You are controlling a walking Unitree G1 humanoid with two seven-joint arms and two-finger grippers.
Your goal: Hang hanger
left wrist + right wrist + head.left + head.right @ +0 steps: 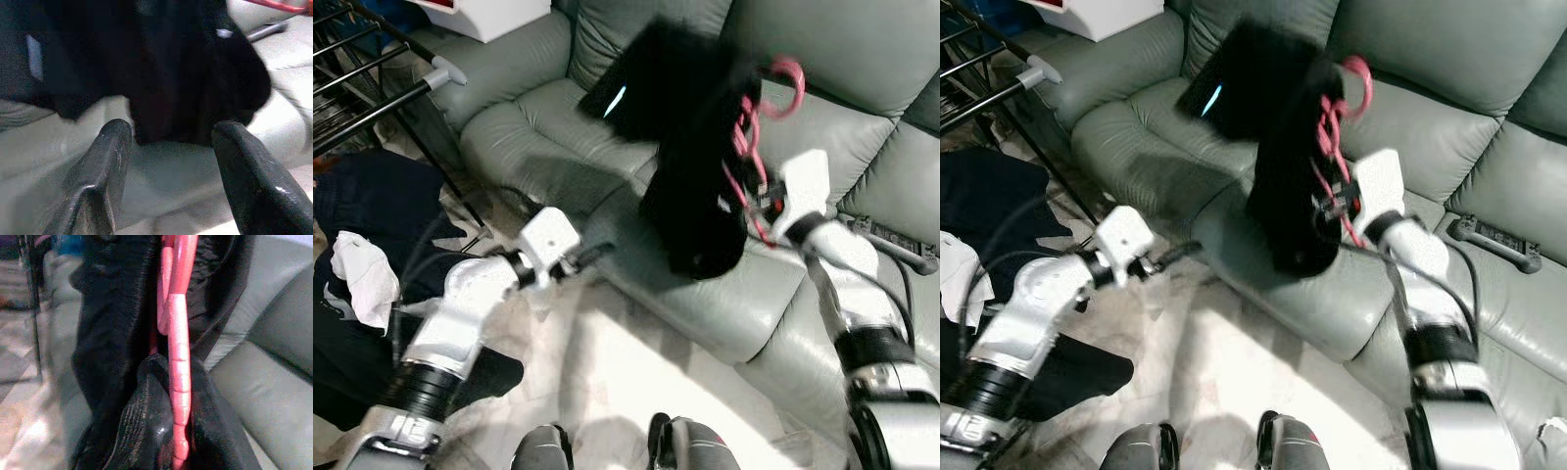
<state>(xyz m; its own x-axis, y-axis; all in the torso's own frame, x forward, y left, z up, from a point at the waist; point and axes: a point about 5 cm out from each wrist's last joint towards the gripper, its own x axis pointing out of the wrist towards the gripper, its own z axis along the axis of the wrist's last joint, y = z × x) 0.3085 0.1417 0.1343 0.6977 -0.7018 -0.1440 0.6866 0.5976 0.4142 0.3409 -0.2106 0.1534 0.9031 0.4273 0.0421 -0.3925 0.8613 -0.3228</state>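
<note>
At the far left a black metal drying rack point(357, 73) stands beside the sofa's arm, and below it a heap of dark clothes point(372, 211) lies on the floor with a white cloth point(362, 274) on top. The left hand point(592, 257) reaches out low in front of the sofa's seat edge, its two black fingers point(105, 166) spread apart with nothing between them; in the left wrist view they point toward the hanging black garment point(690, 137) and the cushion beneath it. The pale marble floor point(607, 382) shows between the arms, with the robot's feet at the lower edge.

The grey-green leather sofa point(529, 127) runs across the middle and right of the scene. Above its seat the black garment hangs in the air, blurred, draped on a pink hanger point(749, 137) whose hook curls up at the garment's upper right. The right hand point(759, 201) is over the seat cushion and pinches the pink hanger; the right wrist view shows the pink bar point(178, 362) running straight down between the dark fingers point(142, 421), with black fabric pressed around it. Further right, a dark game controller point(1494, 240) lies on the sofa's seat, well apart from the garment.
</note>
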